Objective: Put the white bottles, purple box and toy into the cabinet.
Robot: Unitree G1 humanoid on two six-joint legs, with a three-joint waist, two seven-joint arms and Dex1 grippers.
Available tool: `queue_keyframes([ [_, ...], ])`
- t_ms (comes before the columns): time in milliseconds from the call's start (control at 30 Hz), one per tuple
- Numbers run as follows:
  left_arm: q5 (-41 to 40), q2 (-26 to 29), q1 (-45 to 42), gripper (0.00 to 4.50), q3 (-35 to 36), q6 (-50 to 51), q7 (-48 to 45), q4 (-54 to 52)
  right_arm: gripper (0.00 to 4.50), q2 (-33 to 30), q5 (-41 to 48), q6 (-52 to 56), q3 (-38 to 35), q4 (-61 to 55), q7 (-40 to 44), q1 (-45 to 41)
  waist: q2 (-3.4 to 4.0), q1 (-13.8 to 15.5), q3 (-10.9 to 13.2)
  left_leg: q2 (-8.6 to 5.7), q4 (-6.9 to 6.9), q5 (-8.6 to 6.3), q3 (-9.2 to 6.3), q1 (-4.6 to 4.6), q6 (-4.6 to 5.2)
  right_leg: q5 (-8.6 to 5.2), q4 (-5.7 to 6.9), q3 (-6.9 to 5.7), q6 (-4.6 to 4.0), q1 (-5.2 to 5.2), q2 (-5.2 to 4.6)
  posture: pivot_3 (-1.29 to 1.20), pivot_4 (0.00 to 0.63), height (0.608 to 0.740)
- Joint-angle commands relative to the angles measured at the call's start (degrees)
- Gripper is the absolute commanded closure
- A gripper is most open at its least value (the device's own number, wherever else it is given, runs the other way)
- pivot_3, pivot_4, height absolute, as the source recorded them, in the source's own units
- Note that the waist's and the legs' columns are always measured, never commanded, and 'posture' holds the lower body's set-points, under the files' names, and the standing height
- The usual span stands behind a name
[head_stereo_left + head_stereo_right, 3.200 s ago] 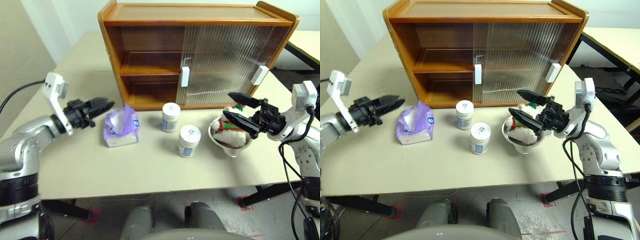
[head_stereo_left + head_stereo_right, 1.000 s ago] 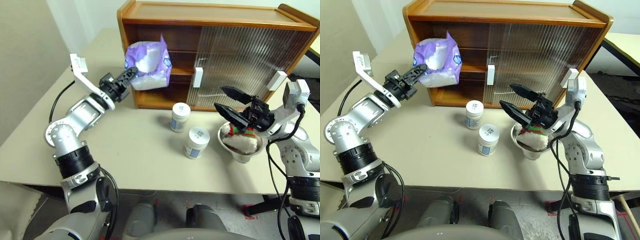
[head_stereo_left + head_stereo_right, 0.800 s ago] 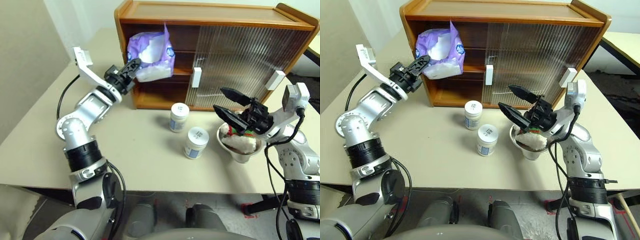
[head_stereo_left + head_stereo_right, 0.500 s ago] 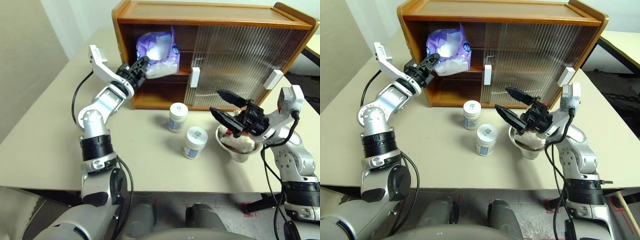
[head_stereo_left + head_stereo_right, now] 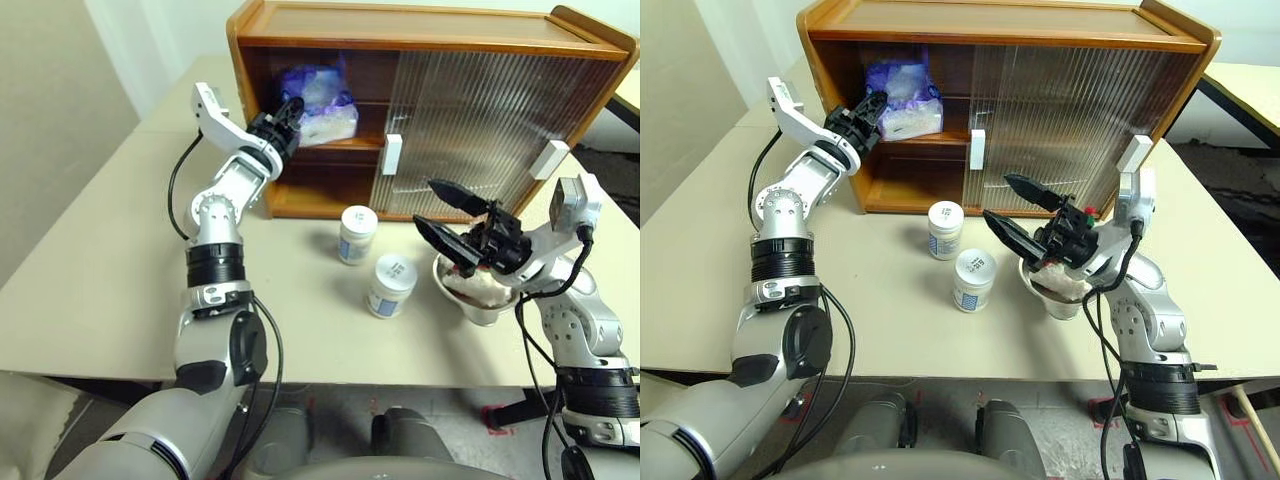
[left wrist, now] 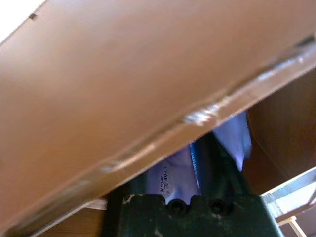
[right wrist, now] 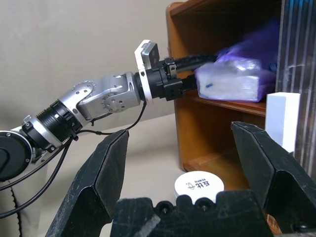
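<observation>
The purple tissue pack [image 5: 902,95] rests on the cabinet's [image 5: 1020,20] inner shelf, where the left gripper [image 5: 872,108] reaches in (whether its fingers grip the pack cannot be told). The right gripper [image 5: 1025,215] hangs wide open and empty above the bowl-held toy [image 5: 1062,283], likely its target.

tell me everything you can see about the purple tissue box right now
The purple box is a soft lilac pack with a pale, whitish lower part, lying on the inner shelf in the open left half of the cabinet. The left end effector is right at its near end, one finger over its top; whether it grips cannot be told. The shelf board carries it from beneath.
</observation>
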Motion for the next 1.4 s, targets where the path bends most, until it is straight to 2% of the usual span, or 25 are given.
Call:
queue_keyframes([
  [33, -1.4, -0.5, 0.2, 1.37, -0.6, 2.3, -0.4, -2.5, 0.0, 0.1, -0.5, -0.8, 0.8, -0.4, 0.1, 0.1, 0.0, -0.1, 0.0, 0.0, 0.0, 0.0, 0.0, 0.0, 0.0, 0.0, 0.0, 0.0, 0.0, -0.01, 0.01, 0.07, 0.0, 0.74],
  [133, -2.5, -0.6, 1.6, 0.11, -0.3, 4.2, 0.4, -5.4, 0.0, 0.1, -0.6, -0.8, 1.2, -0.2, 0.2, -0.1, 0.0, -0.5, 0.0, 0.02, 0.0, 0.0, 0.0, -0.01, 0.0, 0.0, 0.0, 0.0, 0.0, -0.02, 0.02, 0.08, 0.0, 0.74],
  [433, -4.8, 4.9, 13.4, 0.05, -3.2, 14.5, -2.0, -19.6, 0.0, 0.5, -0.4, -0.9, 1.8, 0.7, 0.4, -1.3, 0.03, -1.6, 0.0, 0.06, 0.0, -0.01, -0.02, 0.15, -0.02, 0.0, 0.11, 0.02, -0.01, 0.05, 0.02, 0.09, 0.0, 0.74],
  [533, -4.5, 10.4, 18.2, 0.05, -6.2, 16.8, -7.3, -25.9, 0.0, 0.7, 0.1, -0.4, 1.9, 0.8, 0.4, -1.6, 0.05, -1.6, 0.0, 0.06, 0.0, -0.01, -0.04, 0.26, -0.03, -0.02, 0.11, 0.0, -0.03, 0.18, 0.01, 0.1, 0.0, 0.74],
  [633, -3.7, 14.0, 20.4, 0.62, -8.8, 16.6, -12.0, -28.9, 0.0, 0.6, 0.0, -0.3, 2.0, 1.2, 0.5, -2.2, 0.06, -1.5, 0.0, 0.06, 0.0, -0.01, -0.04, 0.27, -0.03, -0.04, 0.11, -0.02, -0.08, 0.19, 0.0, 0.11, 0.0, 0.74],
  [667, -3.7, 14.6, 20.7, 0.95, -9.5, 16.3, -13.2, -29.4, 0.0, 0.6, 0.0, -0.3, 2.0, 1.3, 0.5, -2.4, 0.06, -1.3, 0.0, 0.06, 0.0, -0.01, -0.04, 0.27, -0.03, -0.05, 0.1, -0.03, -0.09, 0.19, -0.02, 0.11, 0.0, 0.74],
  [800, 1.9, 15.6, 19.0, 2.51, -14.4, 9.4, -19.6, -29.1, 0.0, 0.1, -0.2, -0.1, 2.2, 1.8, 1.4, -2.6, 0.08, -1.0, 0.0, 0.05, 0.0, -0.01, -0.05, 0.28, -0.04, -0.06, 0.04, -0.1, -0.11, 0.26, -0.08, 0.12, 0.0, 0.74],
  [967, 9.3, 13.6, 15.1, 4.46, -18.9, 2.9, -22.0, -22.3, 0.0, 0.7, 0.3, 0.2, 1.9, 2.0, 0.7, -3.6, 0.12, -1.0, 0.0, 0.07, 0.0, -0.01, -0.06, 0.28, -0.04, -0.07, 0.04, -0.09, -0.13, 0.25, -0.06, 0.11, 0.0, 0.74],
  [1233, 22.3, 13.4, 9.2, 4.46, -23.4, -6.9, -22.9, -10.0, 0.0, 1.1, 0.2, -0.1, 1.7, 0.4, -0.5, -1.7, 0.15, -1.2, 0.1, 0.08, -0.02, -0.01, -0.06, 0.23, -0.02, -0.09, 0.03, -0.08, -0.11, 0.21, -0.03, 0.08, 0.0, 0.74],
  [1400, 27.4, 13.1, 5.5, 4.46, -23.9, -11.1, -23.8, -2.1, 0.0, 1.2, 0.0, -0.3, 1.8, -0.3, -1.0, -0.9, 0.15, -1.3, 0.1, 0.06, -0.01, 0.0, -0.06, 0.21, -0.01, -0.1, 0.02, -0.08, -0.08, 0.21, -0.03, 0.07, 0.0, 0.74],
])
